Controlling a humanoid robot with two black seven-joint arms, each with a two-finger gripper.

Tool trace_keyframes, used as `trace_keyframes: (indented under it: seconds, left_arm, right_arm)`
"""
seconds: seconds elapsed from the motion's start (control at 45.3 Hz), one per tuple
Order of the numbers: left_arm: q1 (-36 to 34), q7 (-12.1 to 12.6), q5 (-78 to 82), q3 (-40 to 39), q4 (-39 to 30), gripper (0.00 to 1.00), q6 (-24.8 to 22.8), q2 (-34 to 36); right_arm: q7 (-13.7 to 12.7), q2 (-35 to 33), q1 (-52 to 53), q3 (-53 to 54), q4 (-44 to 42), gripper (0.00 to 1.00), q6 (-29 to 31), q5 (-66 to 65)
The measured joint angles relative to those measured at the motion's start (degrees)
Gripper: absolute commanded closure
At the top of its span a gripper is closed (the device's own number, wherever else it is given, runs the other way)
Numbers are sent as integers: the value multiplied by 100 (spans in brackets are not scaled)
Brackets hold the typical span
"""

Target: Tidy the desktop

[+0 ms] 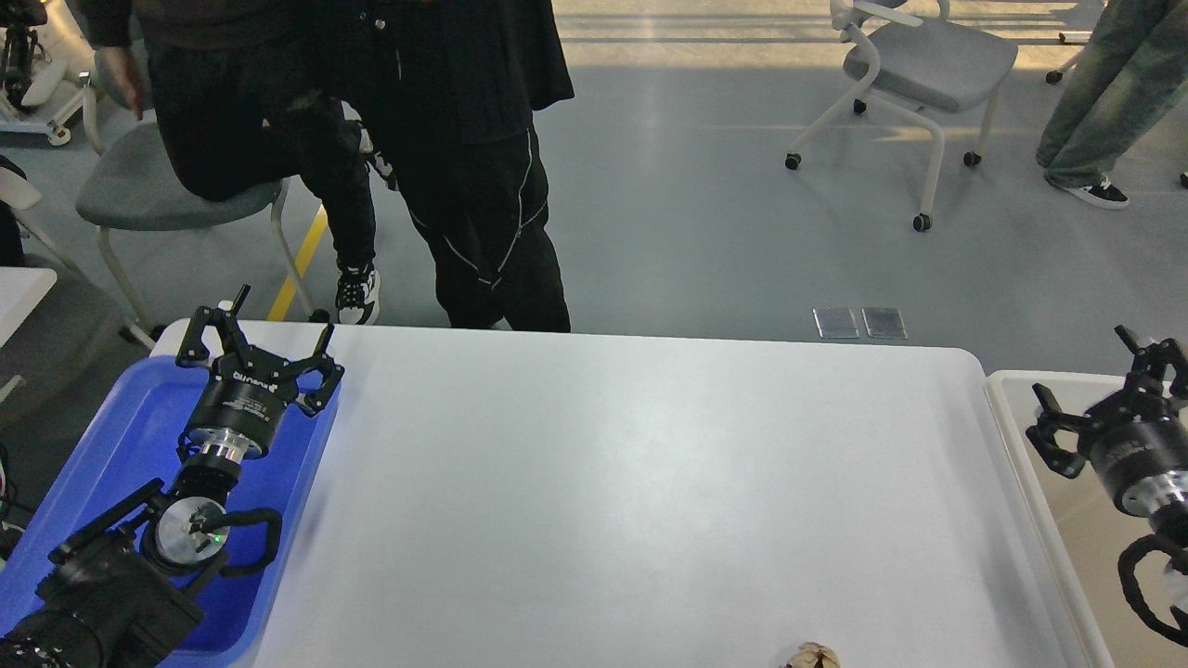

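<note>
The desktop [631, 482] is a wide white tabletop with rounded corners. A small crumpled beige scrap [813, 656] lies at its front edge. My left gripper [264, 336] is open and empty, held over the far right corner of the blue tray [111, 436] at the table's left end. My right gripper [1088, 382] is open and empty, held over the cream-white bin [1007, 417] at the table's right end.
Two people in black [464, 158] stand just beyond the table's far edge. Grey chairs stand on the floor at the far left [148, 195] and far right [928, 56]. Another person's legs [1095, 102] show at the top right.
</note>
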Motion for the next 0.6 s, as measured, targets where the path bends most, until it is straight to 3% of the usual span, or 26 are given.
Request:
trace_keyframes:
  seconds: [0.265, 0.596]
  left_arm:
    - [0, 0, 1, 4, 1, 0, -6, 0]
    - [0, 0, 1, 0, 0, 0, -6, 0]
  right_arm:
    - [395, 938, -38, 223, 180, 0, -200, -754]
    - [730, 1685, 446, 104, -418, 0, -351, -1163]
